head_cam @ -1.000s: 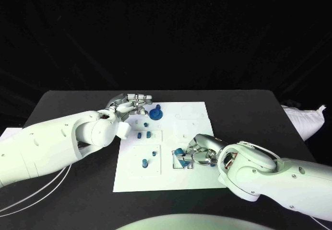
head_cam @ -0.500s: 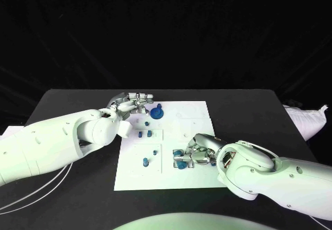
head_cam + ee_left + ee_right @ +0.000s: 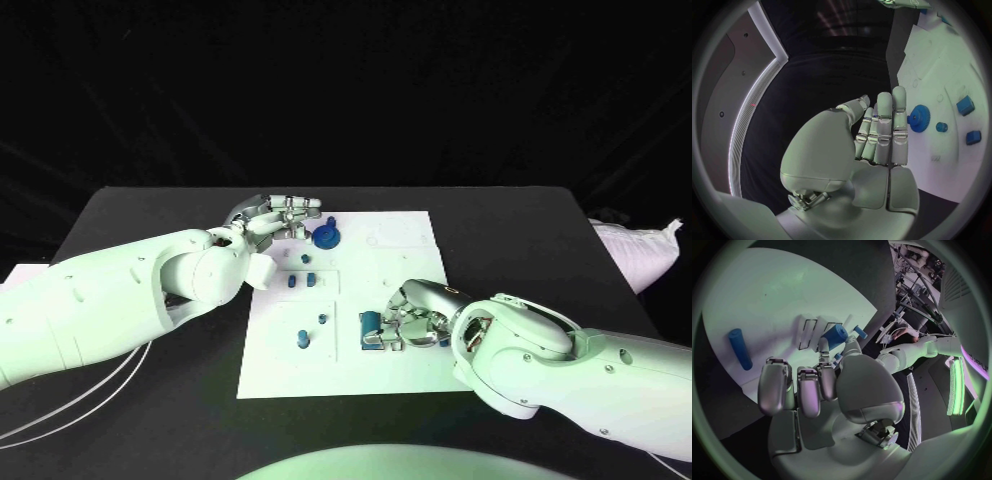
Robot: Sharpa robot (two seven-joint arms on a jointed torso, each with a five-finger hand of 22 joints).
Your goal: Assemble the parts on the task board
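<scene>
We see the right hand (image 3: 408, 322) with fingers curled down over one blue cylinder part (image 3: 372, 320) at the task board (image 3: 411, 368)'s lower middle, thumb against it; the grip looks closed on it; the left hand (image 3: 271, 215) is at the board's far left corner, fingers straight and held together, nothing in them, fingertips just beside one blue gear (image 3: 327, 238); we count five more small blue parts on the board's left half; one blue peg (image 3: 739, 348) lies beside the right hand; black table (image 3: 534, 240) underneath.
</scene>
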